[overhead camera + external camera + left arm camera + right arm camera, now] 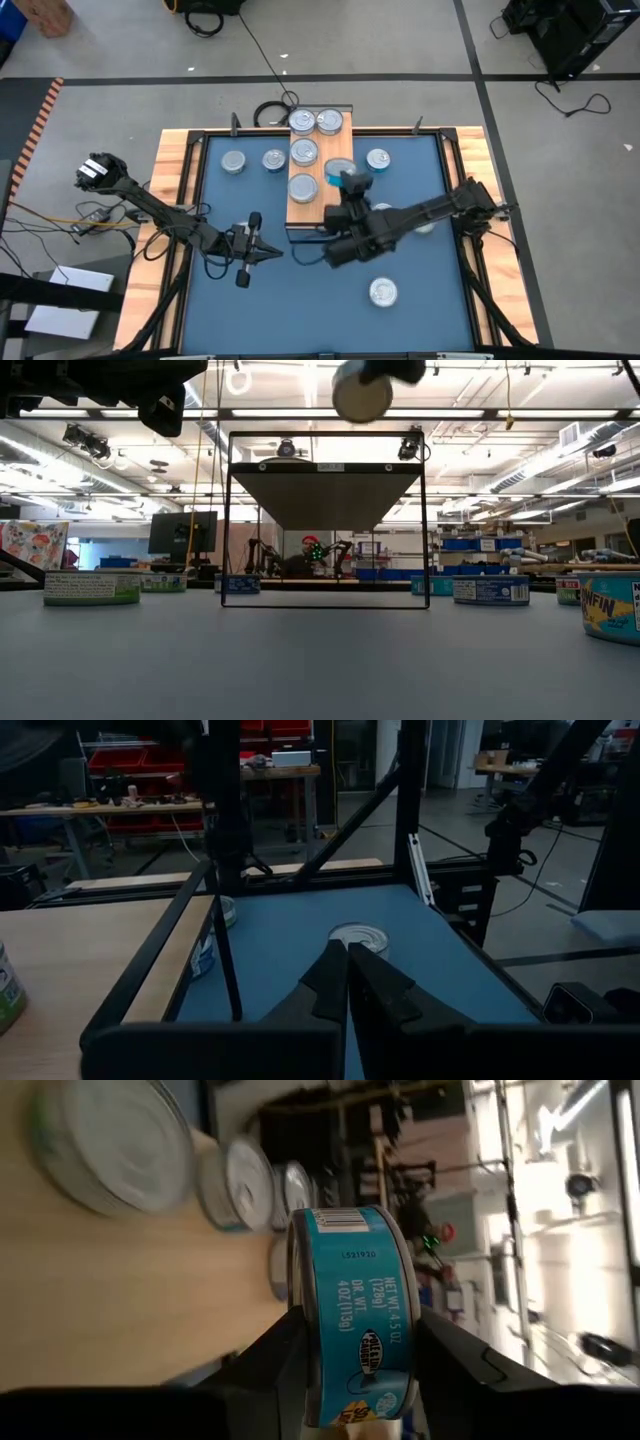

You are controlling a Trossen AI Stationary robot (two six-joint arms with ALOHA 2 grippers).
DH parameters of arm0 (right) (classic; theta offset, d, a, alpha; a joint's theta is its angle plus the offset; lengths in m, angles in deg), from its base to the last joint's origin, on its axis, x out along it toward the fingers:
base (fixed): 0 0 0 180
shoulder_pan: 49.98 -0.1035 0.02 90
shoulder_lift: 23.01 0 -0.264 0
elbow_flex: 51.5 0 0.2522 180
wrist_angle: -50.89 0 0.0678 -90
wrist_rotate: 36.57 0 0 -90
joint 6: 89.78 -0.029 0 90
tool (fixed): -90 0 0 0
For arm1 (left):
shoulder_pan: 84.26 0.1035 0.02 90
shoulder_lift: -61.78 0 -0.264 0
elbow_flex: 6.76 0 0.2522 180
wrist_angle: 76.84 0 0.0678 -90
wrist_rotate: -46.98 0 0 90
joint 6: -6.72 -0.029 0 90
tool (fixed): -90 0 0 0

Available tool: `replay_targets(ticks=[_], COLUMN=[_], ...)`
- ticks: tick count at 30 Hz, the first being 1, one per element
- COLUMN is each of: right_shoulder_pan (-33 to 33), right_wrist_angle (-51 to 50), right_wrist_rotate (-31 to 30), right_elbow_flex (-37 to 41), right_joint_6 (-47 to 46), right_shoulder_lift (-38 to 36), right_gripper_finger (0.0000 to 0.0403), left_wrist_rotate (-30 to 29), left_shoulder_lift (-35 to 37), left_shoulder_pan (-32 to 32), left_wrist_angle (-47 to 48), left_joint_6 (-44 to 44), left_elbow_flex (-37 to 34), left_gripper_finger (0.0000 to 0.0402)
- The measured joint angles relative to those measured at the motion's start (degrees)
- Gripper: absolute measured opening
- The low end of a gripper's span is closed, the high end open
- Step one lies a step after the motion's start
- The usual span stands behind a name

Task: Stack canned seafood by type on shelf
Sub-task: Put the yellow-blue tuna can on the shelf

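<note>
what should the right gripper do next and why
Probably lower the blue tin onto the bare wood of the shelf: the right gripper is shut on it, held on edge above the shelf beside the tins already there.

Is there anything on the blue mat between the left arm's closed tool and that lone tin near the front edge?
No. In the high view, the blue mat lies bare between the left tool and the lone tin.
</note>
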Motion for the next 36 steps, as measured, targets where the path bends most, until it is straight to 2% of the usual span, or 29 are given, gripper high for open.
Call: replay_targets(ticks=[10,13,17,21,25,29,36], right_shoulder_pan=[10.0,12.8,15.6,17.0,17.8,18.5,19.7], right_wrist_angle=[2.3,5.5,14.9,25.6,31.5,32.1,32.1], right_wrist_rotate=[-0.3,1.4,4.3,9.4,12.0,13.0,13.6], right_elbow_flex=[9.4,11.9,14.6,16.1,16.2,16.1,16.1], right_joint_6=[3.7,6.7,14.3,22.8,27.8,28.6,27.9], right_shoulder_lift=[0.1,0.1,0.1,0.0,-0.1,-0.2,-0.3], right_gripper_finger=[0.0145,0.0145,0.0145,0.0145,0.0145,0.0147,0.0179], left_wrist_rotate=[0.0,0.0,0.0,0.0,0.0,0.0,0.0], left_shoulder_lift=[0.0,0.0,0.0,0.0,0.0,0.0,0.0], left_shoulder_pan=[0.0,0.0,0.0,0.0,0.0,0.0,0.0], left_wrist_angle=[0.1,0.1,0.3,0.4,0.5,0.7,0.8], left_joint_6=[-0.5,-1.0,-1.0,-1.0,-1.0,-1.0,-1.0], left_elbow_flex=[0.0,0.0,0.0,0.0,0.0,0.0,0.0], left_gripper_finger=[0.0014,0.0014,0.0014,0.0014,0.0014,0.0014,0.0014])
